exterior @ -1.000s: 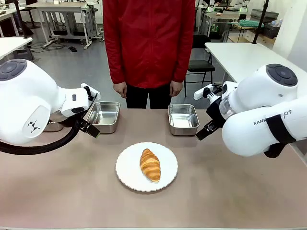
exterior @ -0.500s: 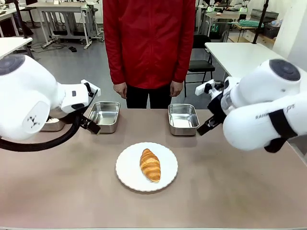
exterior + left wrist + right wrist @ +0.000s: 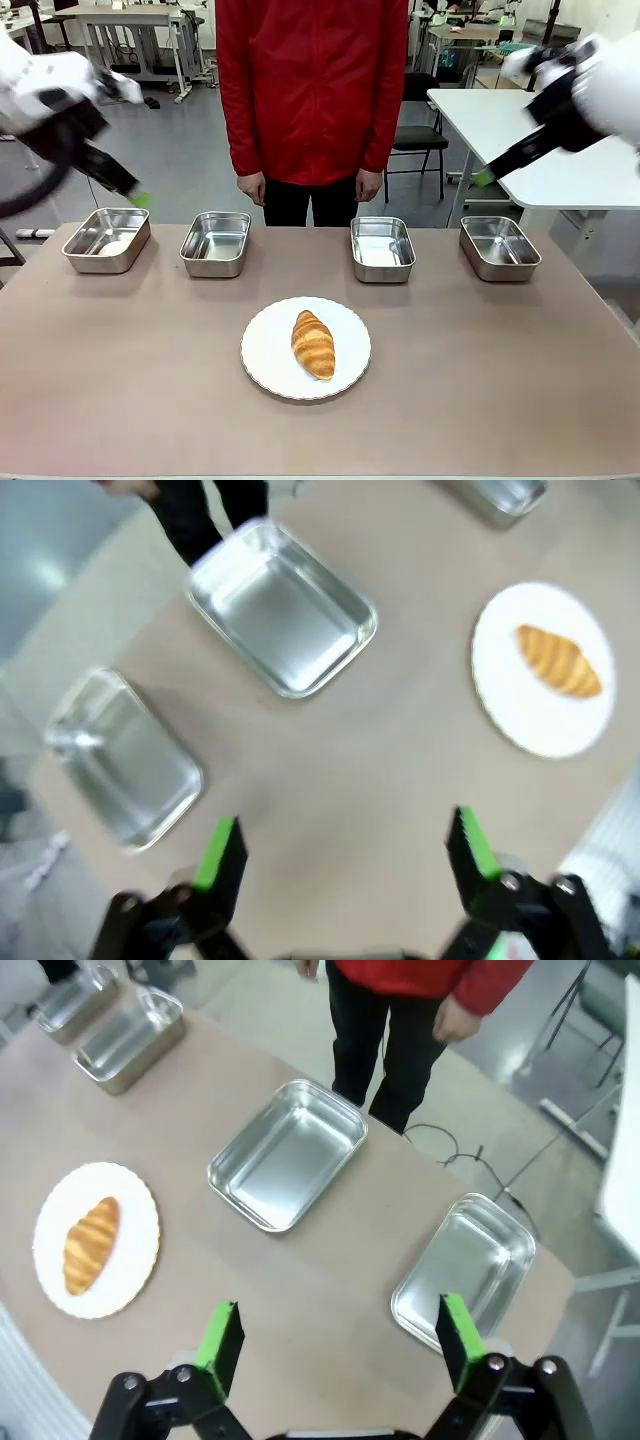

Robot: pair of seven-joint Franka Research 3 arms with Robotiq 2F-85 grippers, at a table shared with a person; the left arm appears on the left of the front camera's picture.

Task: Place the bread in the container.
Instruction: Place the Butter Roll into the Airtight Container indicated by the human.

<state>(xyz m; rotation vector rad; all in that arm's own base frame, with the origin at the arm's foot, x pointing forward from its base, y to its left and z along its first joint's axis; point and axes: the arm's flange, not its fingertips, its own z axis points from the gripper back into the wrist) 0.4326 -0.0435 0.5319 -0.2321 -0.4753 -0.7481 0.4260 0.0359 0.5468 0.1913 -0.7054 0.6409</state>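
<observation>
Front view
Bread: lies on the white plate, near the middle of the table.
Trays: four alike in a row beyond the plate: far-left tray, left-centre tray, right-centre tray, far-right tray. The container is one of them; which one cannot be told. All are apart from the bread.
Left gripper: raised above the far-left tray, blurred; jaw state unreadable here.
Right gripper: raised beyond the far-right tray, blurred; jaw state unreadable here.
Person: stands at the far edge in a red jacket, hands hanging.

Left wrist view
Left gripper: jaws wide apart, nothing between the green pads.
Below: bare tabletop; far-left tray and left-centre tray ahead.
Bread: on the plate, at picture right.

Right wrist view
Right gripper: jaws wide apart, nothing held.
Below: right-centre tray and far-right tray ahead.
Bread: on the plate, at picture left.
</observation>
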